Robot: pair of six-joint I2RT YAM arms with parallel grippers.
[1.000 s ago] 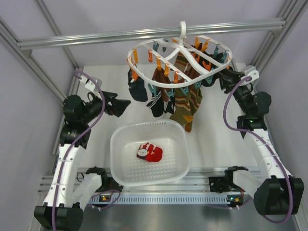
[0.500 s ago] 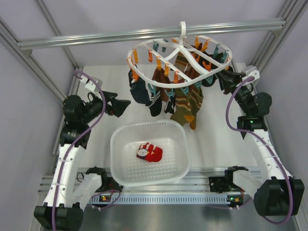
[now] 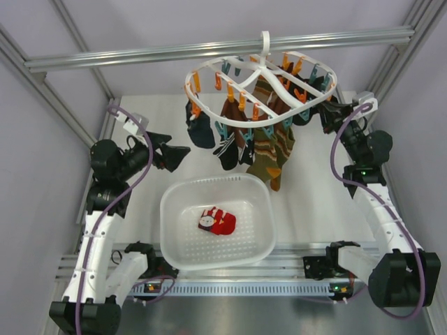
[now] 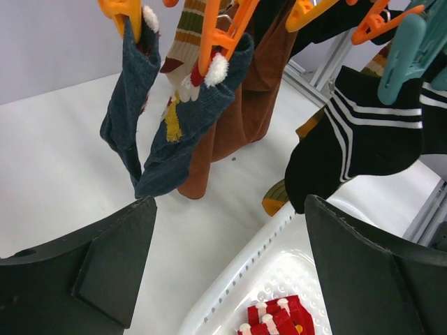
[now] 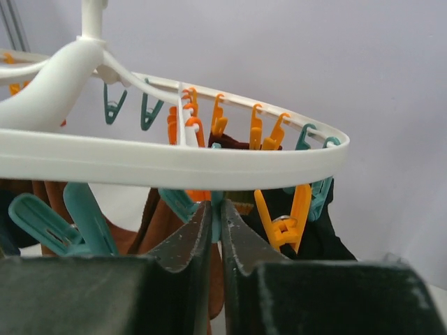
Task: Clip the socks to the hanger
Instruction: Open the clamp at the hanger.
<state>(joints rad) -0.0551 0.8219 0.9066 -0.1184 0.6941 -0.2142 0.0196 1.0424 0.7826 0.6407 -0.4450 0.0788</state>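
Note:
The red socks lie bundled in the white basket, and they also show at the bottom of the left wrist view. The white ring hanger hangs above the table with orange and teal clips; several dark and striped socks dangle from it. My left gripper hovers open left of the hanging socks, above the basket's far left corner, its jaws wide with nothing between them. My right gripper is up at the hanger's right rim, its jaws pinched on a teal clip.
Navy socks, brown socks and a black white-striped sock hang between the grippers. Aluminium frame rails run above and along both sides. The basket rim lies just under the left gripper.
The right gripper's jaws have narrowed onto the teal clip at the hanger's right rim. The hanging socks swayed a little. The left arm has barely moved.

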